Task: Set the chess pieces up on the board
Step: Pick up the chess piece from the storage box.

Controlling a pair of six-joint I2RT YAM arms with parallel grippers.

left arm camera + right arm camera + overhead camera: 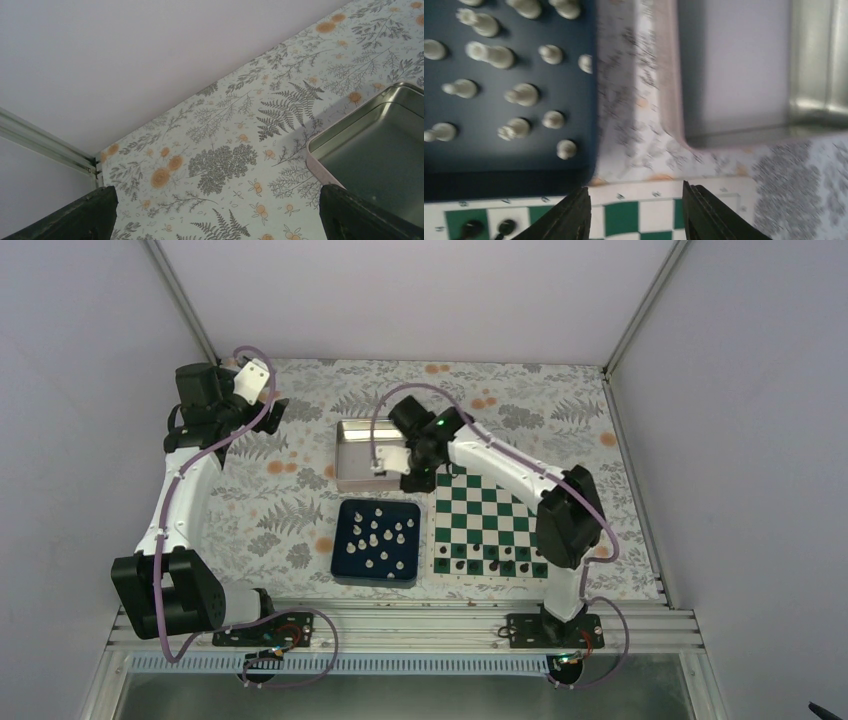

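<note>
The green and white board (487,522) lies right of centre, with small black figures along its near rows. Several pale chess pieces (379,537) stand in the dark blue tray (345,565) left of the board; they also show in the right wrist view (500,56). My right gripper (418,480) is open and empty, hovering over the board's far left corner (636,210), between the tray and the metal tin. My left gripper (215,220) is open and empty, held high at the far left over bare tablecloth.
A shiny metal square tin (368,453) sits behind the tray, also in the left wrist view (380,140) and the right wrist view (734,70). The blue tray's wall (591,100) lies close to the board's edge. White walls enclose the table.
</note>
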